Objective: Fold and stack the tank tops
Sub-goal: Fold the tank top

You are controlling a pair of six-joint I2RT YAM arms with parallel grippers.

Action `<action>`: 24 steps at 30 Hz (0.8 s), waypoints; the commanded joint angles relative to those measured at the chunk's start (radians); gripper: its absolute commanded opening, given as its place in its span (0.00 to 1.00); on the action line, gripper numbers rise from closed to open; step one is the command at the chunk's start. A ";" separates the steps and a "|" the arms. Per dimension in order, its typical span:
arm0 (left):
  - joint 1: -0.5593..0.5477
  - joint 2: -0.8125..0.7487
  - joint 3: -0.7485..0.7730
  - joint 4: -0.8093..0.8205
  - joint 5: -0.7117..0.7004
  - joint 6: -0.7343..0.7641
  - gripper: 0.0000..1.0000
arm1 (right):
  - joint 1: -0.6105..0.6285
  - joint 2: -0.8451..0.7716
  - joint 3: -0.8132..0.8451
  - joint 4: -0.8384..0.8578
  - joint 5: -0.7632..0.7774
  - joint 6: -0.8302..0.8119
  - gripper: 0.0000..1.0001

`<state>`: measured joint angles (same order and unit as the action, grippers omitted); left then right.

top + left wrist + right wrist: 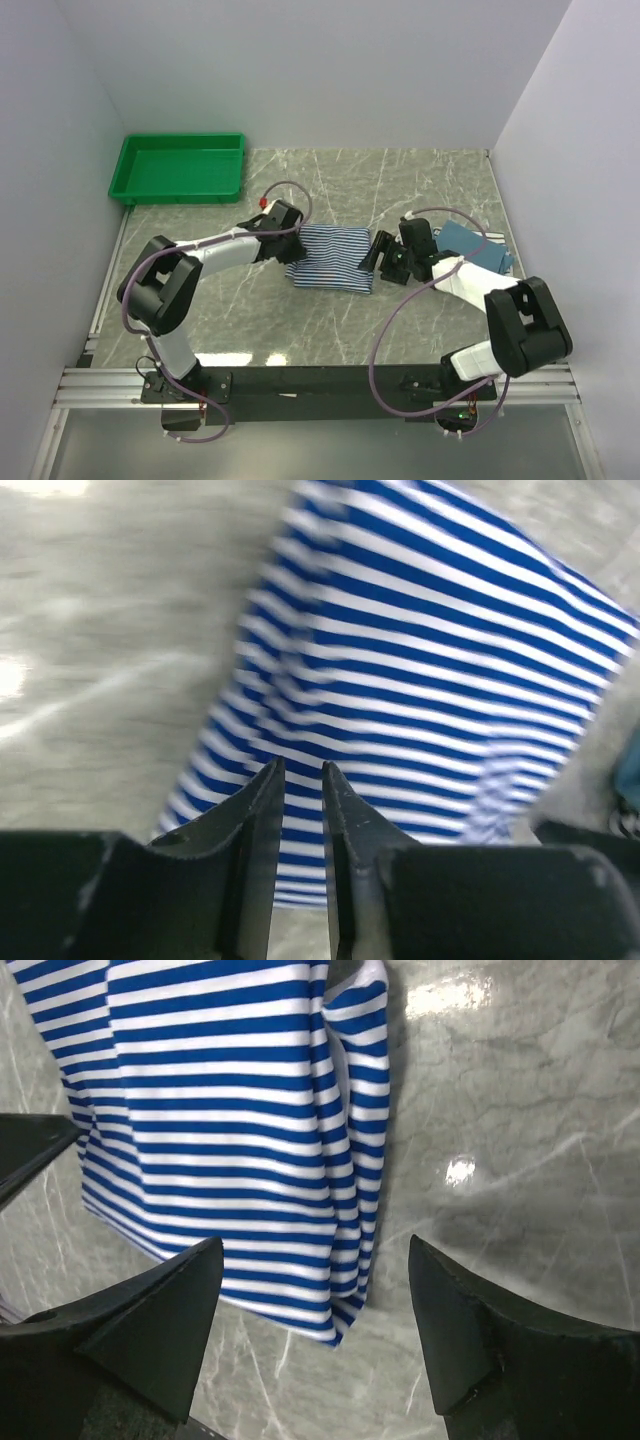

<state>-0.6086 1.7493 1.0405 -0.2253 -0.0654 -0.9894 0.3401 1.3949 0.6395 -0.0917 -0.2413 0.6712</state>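
The blue-and-white striped tank top (pixel 332 258) lies folded flat in the middle of the table. It fills the left wrist view (pixel 420 650) and the upper left of the right wrist view (pixel 220 1110). My left gripper (pixel 288 252) hovers at its left edge, its jaws (pixel 301 767) a narrow gap apart with nothing between them. At the cloth's right edge, my right gripper (pixel 385 257) is wide open (pixel 315 1244) over the folded corner and bare table, holding nothing. The plain teal tank top (pixel 468 243) lies folded at the right, partly behind the right arm.
A green plastic tray (pixel 180 168) stands at the back left corner of the grey marble table (pixel 250 330). White walls close in the left, back and right. A pale cloth edge (pixel 506 263) shows under the teal top.
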 commanded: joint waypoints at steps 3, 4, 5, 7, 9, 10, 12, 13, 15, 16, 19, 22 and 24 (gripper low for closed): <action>-0.117 0.021 0.128 -0.011 0.058 0.149 0.26 | -0.027 0.075 -0.014 0.182 -0.062 -0.013 0.81; -0.132 0.062 0.156 -0.014 0.058 0.164 0.24 | -0.029 0.088 -0.011 0.204 -0.065 -0.013 0.82; -0.147 0.081 0.168 -0.019 0.058 0.167 0.24 | -0.029 0.116 -0.008 0.210 -0.070 -0.012 0.82; -0.186 0.111 0.188 -0.016 0.072 0.176 0.23 | -0.029 0.136 -0.009 0.234 -0.066 -0.009 0.81; -0.219 0.148 0.202 -0.026 0.068 0.184 0.23 | -0.032 0.157 -0.017 0.262 -0.064 -0.002 0.82; -0.227 0.171 0.208 -0.032 0.027 0.187 0.22 | -0.033 0.164 -0.018 0.268 -0.069 -0.001 0.82; -0.240 0.200 0.225 -0.072 0.009 0.187 0.21 | -0.032 0.193 -0.015 0.282 -0.082 0.001 0.82; -0.241 0.222 0.227 -0.083 0.004 0.183 0.19 | -0.032 0.200 -0.015 0.287 -0.087 0.002 0.81; -0.240 0.228 0.208 -0.074 0.001 0.178 0.18 | -0.033 0.217 -0.018 0.293 -0.093 0.005 0.80; -0.241 0.222 0.199 -0.066 0.004 0.176 0.18 | -0.032 0.220 -0.021 0.299 -0.093 0.008 0.79; -0.240 0.217 0.185 -0.048 0.015 0.175 0.18 | -0.029 0.248 -0.017 0.297 -0.101 0.005 0.74; -0.241 0.217 0.190 -0.051 0.015 0.181 0.18 | -0.023 0.263 -0.003 0.276 -0.098 -0.010 0.65; -0.241 0.211 0.182 -0.040 0.022 0.184 0.18 | -0.009 0.273 0.008 0.262 -0.098 -0.019 0.57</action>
<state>-0.8497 1.9480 1.2469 -0.2443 -0.0322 -0.8314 0.3153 1.6226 0.6426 0.2596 -0.3645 0.6834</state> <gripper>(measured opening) 0.180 0.590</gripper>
